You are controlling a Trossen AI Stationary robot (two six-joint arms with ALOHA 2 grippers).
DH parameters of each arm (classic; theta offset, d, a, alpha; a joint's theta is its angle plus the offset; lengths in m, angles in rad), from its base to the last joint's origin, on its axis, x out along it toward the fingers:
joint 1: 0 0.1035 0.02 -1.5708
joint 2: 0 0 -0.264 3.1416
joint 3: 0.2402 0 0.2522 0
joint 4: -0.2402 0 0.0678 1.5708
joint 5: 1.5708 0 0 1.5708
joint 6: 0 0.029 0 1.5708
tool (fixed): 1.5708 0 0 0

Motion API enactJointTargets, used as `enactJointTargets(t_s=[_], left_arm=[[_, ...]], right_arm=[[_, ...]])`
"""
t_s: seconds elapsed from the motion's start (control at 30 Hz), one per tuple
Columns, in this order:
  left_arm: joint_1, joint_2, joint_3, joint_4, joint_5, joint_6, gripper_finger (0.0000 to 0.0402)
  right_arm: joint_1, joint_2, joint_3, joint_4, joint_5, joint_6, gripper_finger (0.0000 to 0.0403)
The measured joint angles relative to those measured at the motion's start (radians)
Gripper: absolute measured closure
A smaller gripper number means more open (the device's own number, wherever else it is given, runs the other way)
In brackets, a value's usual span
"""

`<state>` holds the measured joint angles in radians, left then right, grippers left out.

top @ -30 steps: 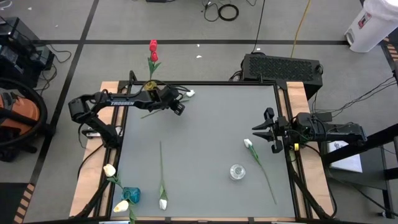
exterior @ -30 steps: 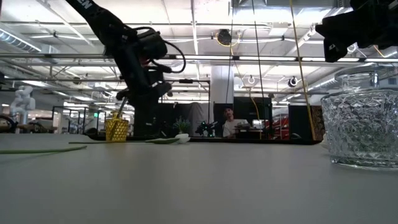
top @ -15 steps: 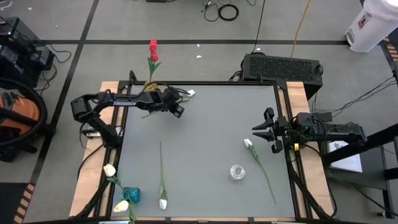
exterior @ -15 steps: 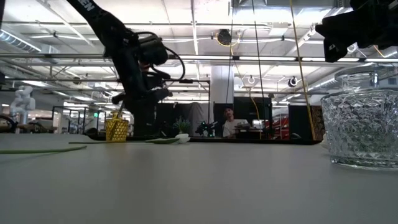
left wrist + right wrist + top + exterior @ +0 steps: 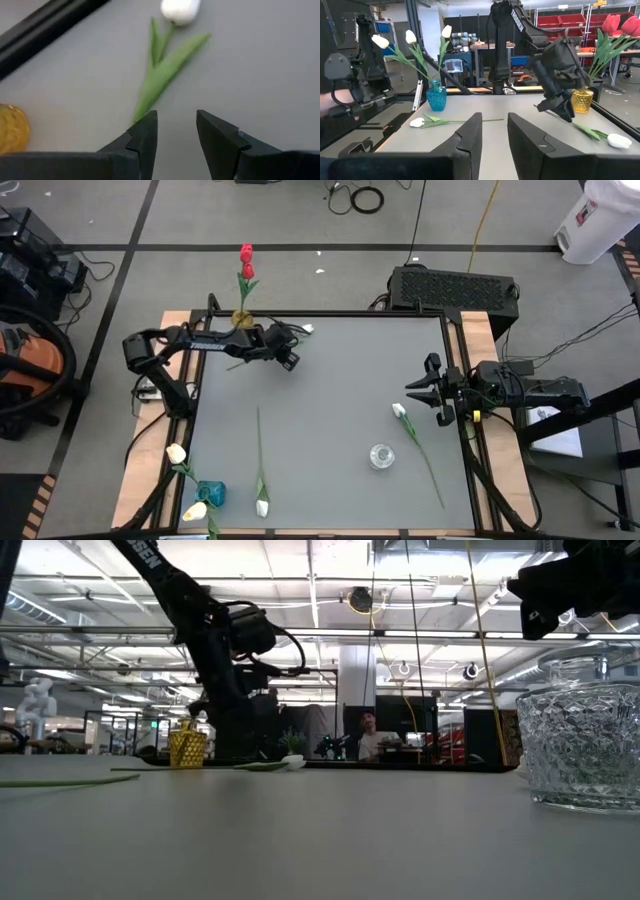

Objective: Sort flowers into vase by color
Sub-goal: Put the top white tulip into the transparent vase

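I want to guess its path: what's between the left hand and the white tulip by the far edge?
Only bare grey table. In the left wrist view, the left hand points at the white tulip.

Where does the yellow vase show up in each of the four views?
High view: yellow vase at the table's far edge, beside the left arm.
Low view: far left, under that arm.
Left wrist view: left edge.
Right wrist view: right side, holding red tulips.
Shared landmark: the white tulip lying nearby.
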<state>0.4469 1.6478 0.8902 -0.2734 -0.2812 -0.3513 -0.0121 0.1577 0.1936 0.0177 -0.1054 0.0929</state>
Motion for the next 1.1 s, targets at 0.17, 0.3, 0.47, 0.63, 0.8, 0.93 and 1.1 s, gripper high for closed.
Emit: enactJointTargets(t_s=[0.17, 0.3, 0.47, 0.63, 0.8, 0.93, 1.1], left_arm=[[0.005, 0.000, 0.000, 0.020, -0.004, 0.054, 0.0257], [0.006, 0.004, 0.000, 0.021, 0.028, 0.073, 0.0257], [0.005, 0.049, 0.001, 0.020, 0.016, 0.100, 0.0257], [0.006, 0.070, 0.002, 0.018, -0.032, 0.122, 0.0257], [0.013, 0.068, 0.002, 0.026, -0.062, 0.124, 0.0257], [0.028, 0.068, 0.002, 0.025, -0.060, 0.124, 0.0257], [0.055, 0.068, 0.002, 0.025, -0.031, 0.092, 0.0257]], right_arm=[[0.000, 0.000, 0.000, 0.000, 0.000, 0.000, 0.0319], [0.000, 0.000, 0.000, 0.000, 0.000, 0.000, 0.0319], [0.000, 0.000, 0.001, 0.000, 0.000, 0.000, 0.0319], [0.000, 0.000, 0.002, 0.000, 0.001, 0.000, 0.0319], [0.000, 0.000, 0.002, 0.000, 0.000, 0.000, 0.0319], [0.000, 0.000, 0.002, 0.000, 0.000, 0.000, 0.0319], [0.000, 0.000, 0.002, 0.000, 0.000, 0.000, 0.0319]])
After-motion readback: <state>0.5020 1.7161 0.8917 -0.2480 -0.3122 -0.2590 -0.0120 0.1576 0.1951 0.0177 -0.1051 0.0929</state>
